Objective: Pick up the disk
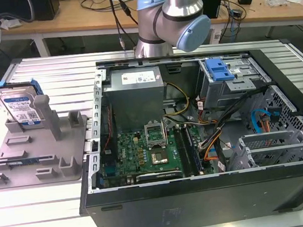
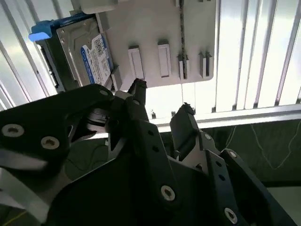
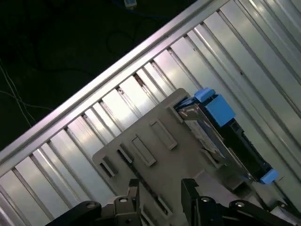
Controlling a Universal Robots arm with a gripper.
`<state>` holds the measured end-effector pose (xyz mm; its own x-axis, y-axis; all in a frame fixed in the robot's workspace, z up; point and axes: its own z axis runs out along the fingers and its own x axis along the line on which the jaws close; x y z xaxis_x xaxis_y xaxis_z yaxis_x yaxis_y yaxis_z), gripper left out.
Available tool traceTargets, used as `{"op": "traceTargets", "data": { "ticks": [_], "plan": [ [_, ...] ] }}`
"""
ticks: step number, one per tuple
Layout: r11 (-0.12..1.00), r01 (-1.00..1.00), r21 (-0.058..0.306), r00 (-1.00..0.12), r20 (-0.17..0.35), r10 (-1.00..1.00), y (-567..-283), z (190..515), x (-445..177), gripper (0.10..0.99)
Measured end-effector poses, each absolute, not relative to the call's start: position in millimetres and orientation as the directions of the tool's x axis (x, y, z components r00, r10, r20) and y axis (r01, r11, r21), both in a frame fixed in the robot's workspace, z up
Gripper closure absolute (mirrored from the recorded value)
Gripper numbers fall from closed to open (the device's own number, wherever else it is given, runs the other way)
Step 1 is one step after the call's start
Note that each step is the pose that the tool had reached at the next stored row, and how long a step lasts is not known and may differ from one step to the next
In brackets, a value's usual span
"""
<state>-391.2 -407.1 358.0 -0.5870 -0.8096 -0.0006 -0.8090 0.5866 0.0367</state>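
The disk [image 1: 22, 109] stands upright on its edge in the far corner of the grey holder tray [image 1: 36, 152], at the exterior view's left. It is silver with a white-and-blue label and blue rails. In both wrist views my gripper [image 2: 162, 101] [image 3: 161, 188] hangs above the tray's slotted part, a short way off from the disk [image 2: 87, 52] [image 3: 221, 136] and not touching it. Its two black fingers are apart, so it is open with nothing between them. The tray [image 2: 155, 23] [image 3: 155, 117] lies flat on the ribbed metal table.
An open computer case [image 1: 198, 141] with motherboard, cables and a blue-latched drive cage [image 1: 220, 73] takes up the middle and right of the table. The arm's base [image 1: 169, 19] rises behind it. The table's edge [image 3: 94, 84] runs close to the tray, with dark floor beyond.
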Motion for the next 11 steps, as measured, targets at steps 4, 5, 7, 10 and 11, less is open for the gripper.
{"op": "traceTargets", "data": {
  "ticks": [4, 5, 7, 10, 11],
  "plan": [
    [0.505, -0.863, 0.035, -0.505, 0.001, -0.863, -407.1, 357.0, -391.2, 0.604],
    [0.486, -0.873, 0.034, -0.486, 0.002, -0.874, -407.1, 356.8, -391.3, 0.604],
    [0.456, -0.889, 0.03, -0.456, 0.003, -0.89, -407.1, 356.6, -391.3, 0.604],
    [0.405, -0.914, 0.022, -0.405, 0.003, -0.914, -407.1, 355.8, -391.2, 0.604],
    [0.38, -0.925, 0.019, -0.38, 0.003, -0.925, -407.1, 355.3, -391.2, 0.604]
  ]
}}
